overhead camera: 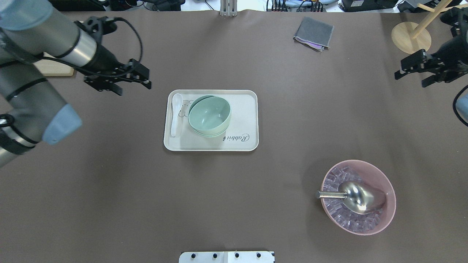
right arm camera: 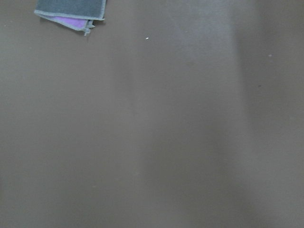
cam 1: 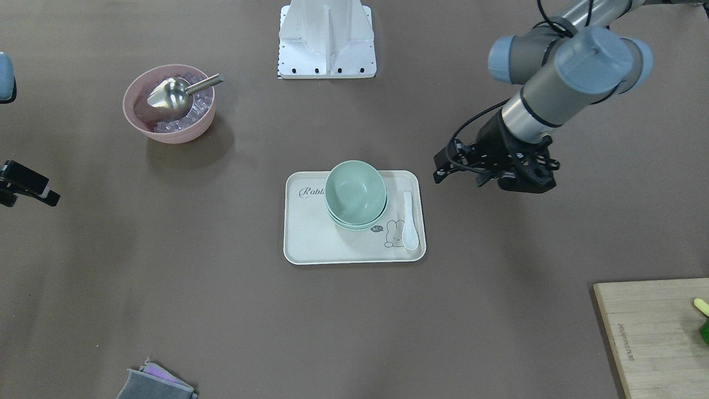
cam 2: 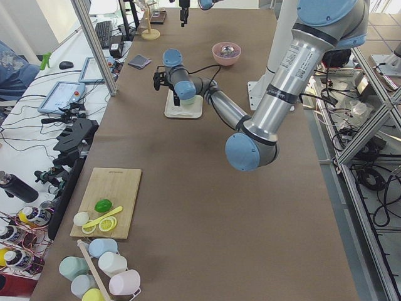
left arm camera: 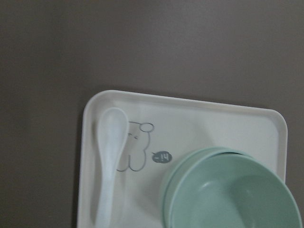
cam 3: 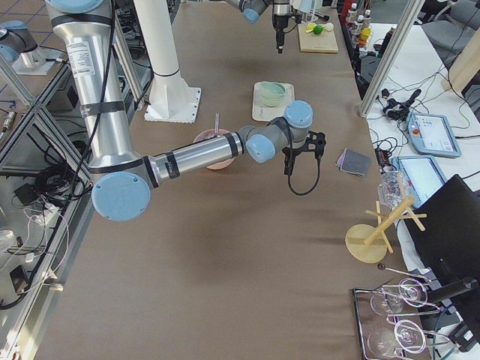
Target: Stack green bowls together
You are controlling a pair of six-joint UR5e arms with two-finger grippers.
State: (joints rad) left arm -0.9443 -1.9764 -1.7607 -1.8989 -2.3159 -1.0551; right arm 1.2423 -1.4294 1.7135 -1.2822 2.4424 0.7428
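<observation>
- Overhead view: the green bowls (overhead camera: 209, 116) sit nested in one stack on the cream tray (overhead camera: 245, 106), just beside a white spoon (overhead camera: 176, 114). My left pincer (overhead camera: 126, 84) hangs off the tray's corner, fingers spread and holding nothing. My right pincer (overhead camera: 415, 76) is well apart at the far edge, also spread and empty as far as I can see.
- Front-facing view: layered rims show under the top bowl, so I judge the stacking done or nearly done (I cannot count for certain whether all three are in there). I see no loose green bowl elsewhere. What may be left is only to draw my arms back.
- Left wrist view: the bowls look smooth, matte and plastic-like, with deep round sides and thin lips. The top one sits a little off-centre on those beneath. The tray is flat with rounded corners and a printed rabbit; the spoon is glossy, like ceramic.
- Right wrist view: only the dull brown table cover and a corner of a folded grey and purple cloth (right arm camera: 71, 12), which looks soft.
- Side views: the stack is small and partly hidden by my left arm. The pink bowl (cam 2: 216, 53) stands well apart, holding clear ice cubes and a shiny metal scoop (overhead camera: 360, 197).
</observation>
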